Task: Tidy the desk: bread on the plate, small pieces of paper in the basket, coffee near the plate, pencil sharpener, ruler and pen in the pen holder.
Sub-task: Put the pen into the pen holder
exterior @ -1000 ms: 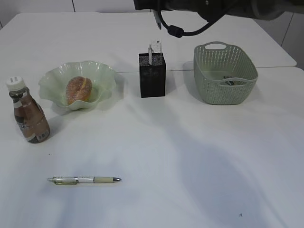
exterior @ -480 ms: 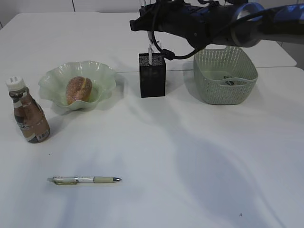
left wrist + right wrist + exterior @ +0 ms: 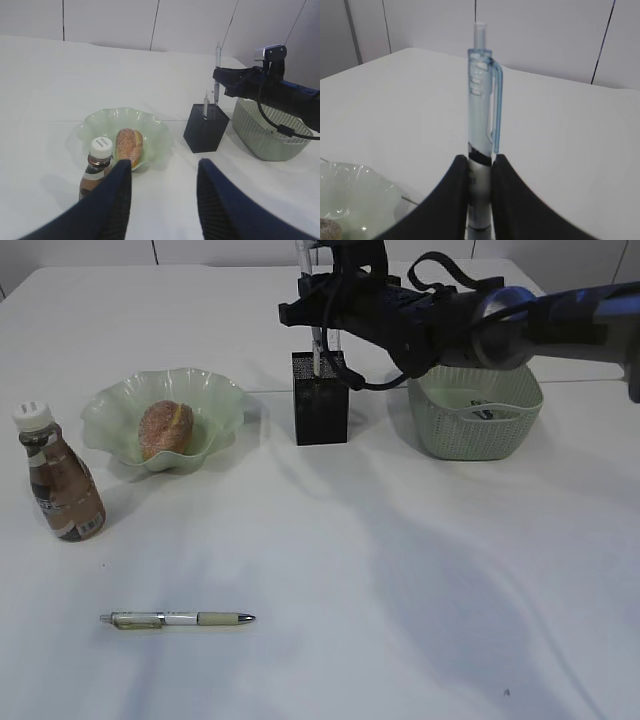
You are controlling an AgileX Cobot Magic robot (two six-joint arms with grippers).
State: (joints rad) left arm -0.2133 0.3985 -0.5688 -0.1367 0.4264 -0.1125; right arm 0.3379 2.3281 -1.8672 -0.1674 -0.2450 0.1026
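Above the pen holder (image 3: 320, 398), upright clear pen (image 3: 481, 145) clenched between the right pincer's (image 3: 480, 172) fingers.

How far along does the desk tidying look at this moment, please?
Done: the bread lies in the plate, the coffee stands beside it, and small items lie in the basket. In hand: the right gripper has its jaws shut on a clear pen, held upright over the pen holder. Left: a second pen lies on the desk; the left gripper is open and empty.
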